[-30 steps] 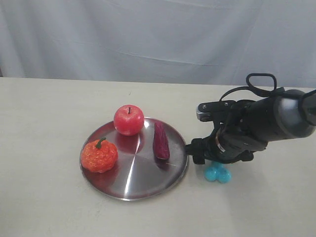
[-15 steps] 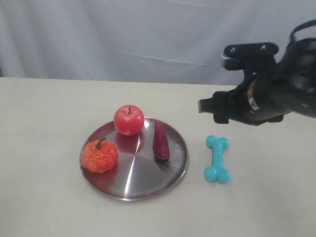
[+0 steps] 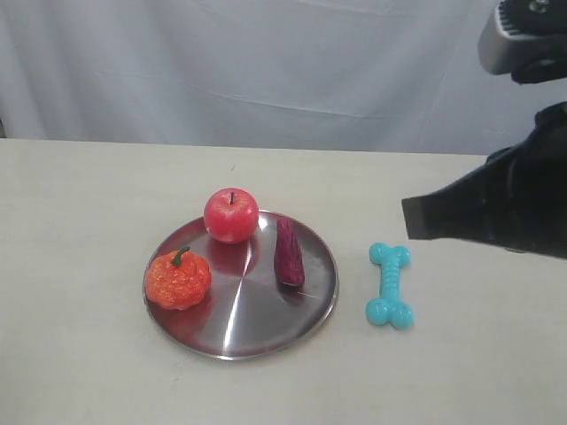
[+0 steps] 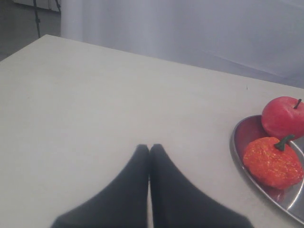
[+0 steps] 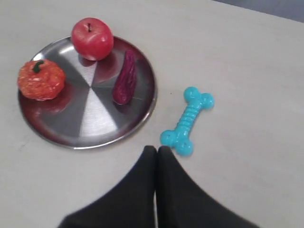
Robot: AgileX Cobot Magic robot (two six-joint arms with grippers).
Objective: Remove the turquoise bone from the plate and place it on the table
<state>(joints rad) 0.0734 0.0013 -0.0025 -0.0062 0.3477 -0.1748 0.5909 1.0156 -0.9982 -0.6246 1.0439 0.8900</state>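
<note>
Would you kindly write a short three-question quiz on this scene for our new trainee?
1. True or false: the bone lies on the plate.
2. Which item on the plate is nearest the bone? A) apple B) pumpkin C) purple vegetable
3. Fill in: the right end effector is ____ (open or shut).
Key: 1 false, it lies on the table; 2 C; 3 shut.

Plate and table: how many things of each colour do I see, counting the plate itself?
Red: 1, apple
Orange: 1, pumpkin
Purple: 1, purple vegetable
Turquoise: 1, turquoise bone
Silver: 1, plate
Total: 5
</note>
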